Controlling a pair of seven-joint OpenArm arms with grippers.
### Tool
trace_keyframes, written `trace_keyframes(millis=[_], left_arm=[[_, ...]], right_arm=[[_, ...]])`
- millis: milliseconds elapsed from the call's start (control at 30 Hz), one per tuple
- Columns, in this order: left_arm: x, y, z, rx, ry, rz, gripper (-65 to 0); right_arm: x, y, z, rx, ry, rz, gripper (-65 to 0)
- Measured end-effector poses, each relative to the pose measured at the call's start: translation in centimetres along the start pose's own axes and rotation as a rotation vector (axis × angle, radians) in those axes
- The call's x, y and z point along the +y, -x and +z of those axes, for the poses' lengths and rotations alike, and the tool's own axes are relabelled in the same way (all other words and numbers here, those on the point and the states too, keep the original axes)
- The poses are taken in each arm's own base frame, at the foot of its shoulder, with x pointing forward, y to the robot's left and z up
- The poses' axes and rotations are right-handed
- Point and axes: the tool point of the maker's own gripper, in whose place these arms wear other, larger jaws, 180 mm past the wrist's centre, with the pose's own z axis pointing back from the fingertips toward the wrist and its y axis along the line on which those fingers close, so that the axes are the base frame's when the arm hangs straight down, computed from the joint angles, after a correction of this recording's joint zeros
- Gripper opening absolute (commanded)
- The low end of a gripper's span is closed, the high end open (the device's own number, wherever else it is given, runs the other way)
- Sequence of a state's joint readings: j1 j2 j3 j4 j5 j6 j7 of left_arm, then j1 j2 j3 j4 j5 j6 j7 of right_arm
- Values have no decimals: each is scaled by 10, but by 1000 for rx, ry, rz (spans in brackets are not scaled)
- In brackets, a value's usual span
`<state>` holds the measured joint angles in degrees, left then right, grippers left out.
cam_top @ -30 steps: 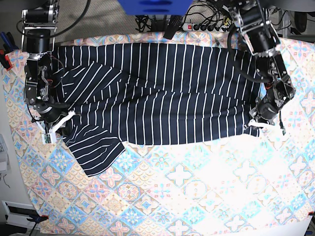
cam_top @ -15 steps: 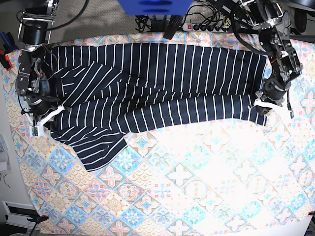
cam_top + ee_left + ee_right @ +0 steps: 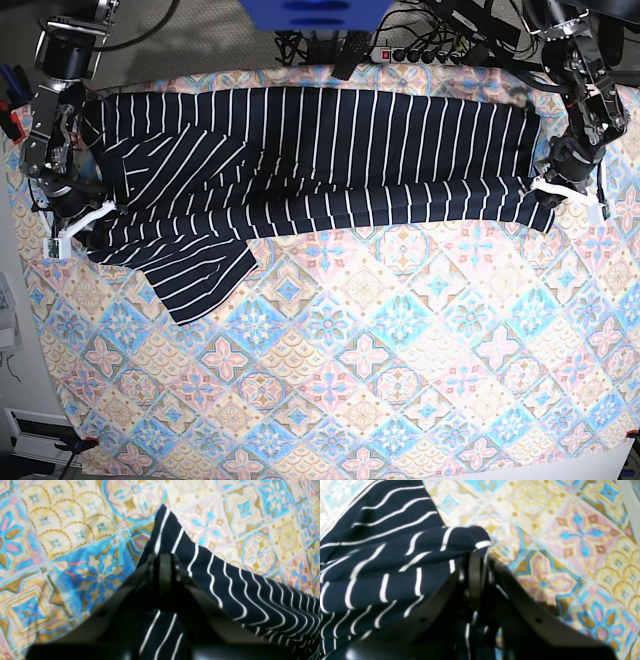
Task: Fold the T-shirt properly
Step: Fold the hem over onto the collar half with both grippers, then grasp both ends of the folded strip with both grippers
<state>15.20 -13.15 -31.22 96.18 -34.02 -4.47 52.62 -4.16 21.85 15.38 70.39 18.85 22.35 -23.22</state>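
The dark navy T-shirt point(image 3: 330, 165) with thin white stripes lies across the far part of the table as a long band, its near side doubled toward the back. One sleeve point(image 3: 200, 280) sticks out at the lower left. My left gripper point(image 3: 545, 198), on the right of the base view, is shut on the T-shirt's hem corner. In the left wrist view the left gripper point(image 3: 162, 556) pinches the T-shirt's point(image 3: 225, 580) pointed corner. My right gripper point(image 3: 82, 226) is shut on the shoulder end, beside the sleeve; in the right wrist view the right gripper point(image 3: 476, 555) clamps bunched T-shirt fabric point(image 3: 382, 555).
A pastel tile-patterned cloth point(image 3: 380, 360) covers the table. Beyond the far edge are a power strip point(image 3: 420, 55), cables and a blue object point(image 3: 310, 12). Tools with red and blue handles point(image 3: 10, 100) lie off the left edge.
Both grippers have carried the near side toward the back of the table. The shirt's visible band has become narrower, and more patterned cloth shows in front of it.
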Motion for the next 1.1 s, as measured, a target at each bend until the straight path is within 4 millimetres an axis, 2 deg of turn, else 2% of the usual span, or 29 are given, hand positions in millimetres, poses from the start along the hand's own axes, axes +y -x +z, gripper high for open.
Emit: trace_keyframes(millis=[67, 200, 300, 400, 500, 600, 667, 733, 867, 1033, 1100], left_arm=[[8, 3, -5, 18, -12, 11, -650], [25, 22, -11, 84, -46, 23, -650], [27, 26, -10, 92, -48, 21, -650], [31, 33, -12, 110, -54, 31, -650], [34, 60, -23, 193, -66, 19, -645], [28, 70, -26, 230, -54, -8, -559], [28, 71, -26, 229, -54, -8, -492], [28, 72, -26, 231, -54, -9, -453], [28, 67, -23, 217, -58, -5, -430], [46, 20, -7, 73, -104, 37, -428], [46, 15, -3, 50, -107, 46, -430]], right_arm=[[-2, 6, 2, 13, 4, -1, -650], [-2, 15, 5, 27, 0, -4, -650], [-3, 27, 9, 55, 4, -3, -650], [-3, 29, 10, 59, 5, -2, -650], [-1, 24, 8, 47, 2, -2, -650], [-3, 26, 8, 52, 9, 2, -650], [-4, 27, 8, 57, 17, 4, -650], [-5, 27, 8, 56, 18, 2, -650], [-6, 29, 8, 62, 19, -4, -650], [-15, 42, 8, 92, 50, -27, -633], [-24, 42, 10, 85, 84, -52, -604]])
